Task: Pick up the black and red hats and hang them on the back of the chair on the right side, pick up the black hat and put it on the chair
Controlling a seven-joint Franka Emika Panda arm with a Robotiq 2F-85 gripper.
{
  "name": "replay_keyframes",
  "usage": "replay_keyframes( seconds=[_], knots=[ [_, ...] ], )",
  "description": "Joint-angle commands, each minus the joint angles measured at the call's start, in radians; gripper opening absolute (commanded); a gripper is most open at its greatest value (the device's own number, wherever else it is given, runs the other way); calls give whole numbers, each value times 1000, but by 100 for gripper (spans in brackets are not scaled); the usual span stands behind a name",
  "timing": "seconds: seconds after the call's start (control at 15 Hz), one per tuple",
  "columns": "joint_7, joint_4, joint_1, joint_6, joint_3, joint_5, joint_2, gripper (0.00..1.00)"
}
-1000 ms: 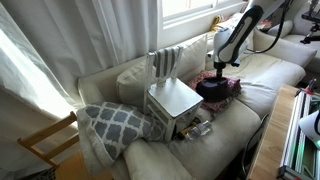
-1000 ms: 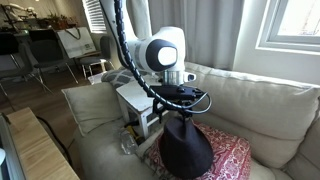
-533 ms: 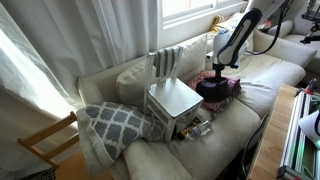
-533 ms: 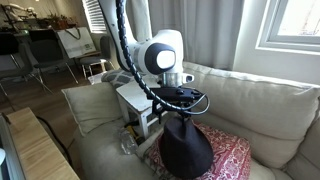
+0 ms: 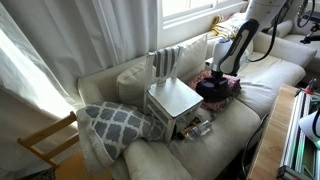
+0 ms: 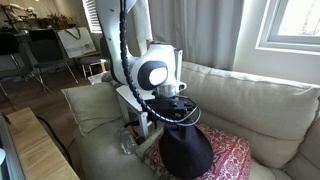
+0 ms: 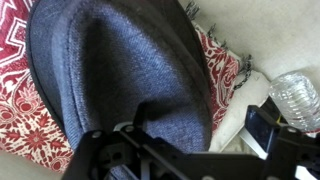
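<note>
Arm (image 6: 150,72) under your control bent down over the sofa (image 6: 250,95), your jaws wide open and empty, black hat (image 7: 120,70) just below them, spreading toward 12 o'clock in wrist view

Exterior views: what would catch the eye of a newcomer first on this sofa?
The open pincer hangs close over a black hat, which lies on a red patterned cloth on the sofa. Beside it, a small grey-white chair stands on the cushions.
</note>
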Motion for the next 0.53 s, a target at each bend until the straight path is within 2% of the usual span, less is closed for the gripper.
replay_keyframes(
  seconds=[0.0, 0.2, 0.27, 0.4, 0.47],
  knots=[
    [24, 16, 29, 142, -38, -31, 67, 100],
    [51, 32, 57, 224, -65, -27, 110, 100],
    [57, 38, 46, 233, -54, -23, 121, 79],
    [74, 46, 42, 256, -52, -20, 137, 68],
    [81, 53, 44, 260, -54, -20, 146, 58]
  ],
)
